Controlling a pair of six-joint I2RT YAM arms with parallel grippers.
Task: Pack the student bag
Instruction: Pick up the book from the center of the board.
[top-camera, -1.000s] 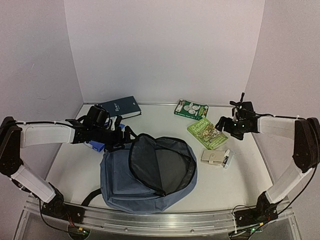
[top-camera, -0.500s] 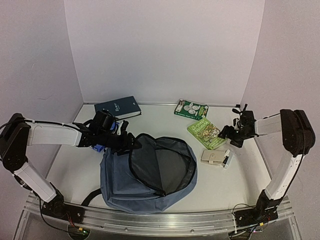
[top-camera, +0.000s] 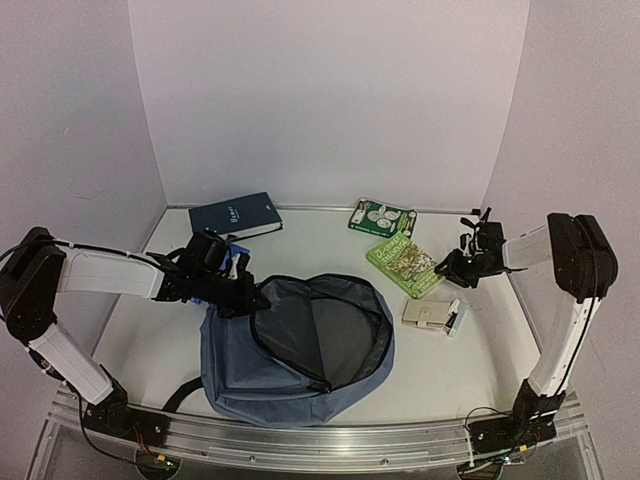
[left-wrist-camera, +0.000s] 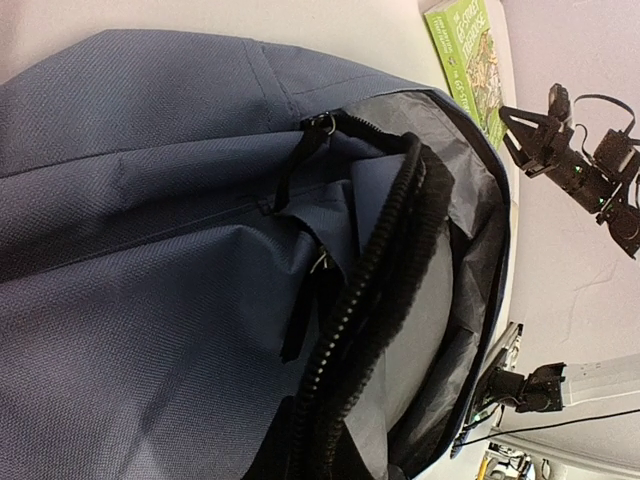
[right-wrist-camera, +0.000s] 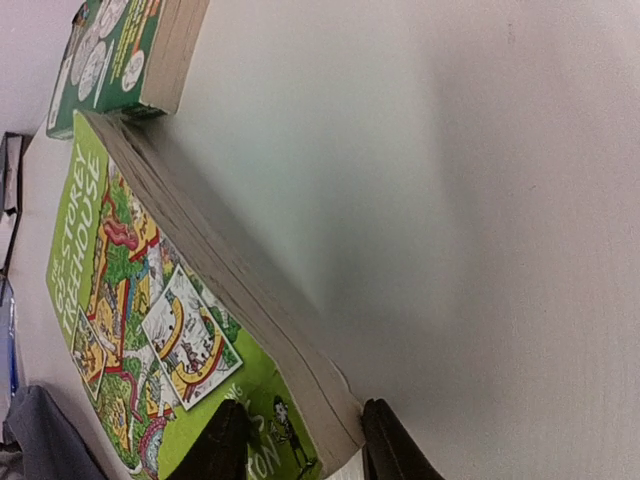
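1. Student bag (top-camera: 290, 370) lies unzipped on the near half of the table (top-camera: 470, 370), mouth gaping
2. Left gripper (top-camera: 238, 292) is pressed together, pinching the bag's black zipper rim
3. Right gripper (top-camera: 443, 270) nips a corner of the green book (right-wrist-camera: 150, 300) reading "STOREY TREEHOUSE"
4. Dark blue book (top-camera: 236, 215) lies far left, its title too small to read
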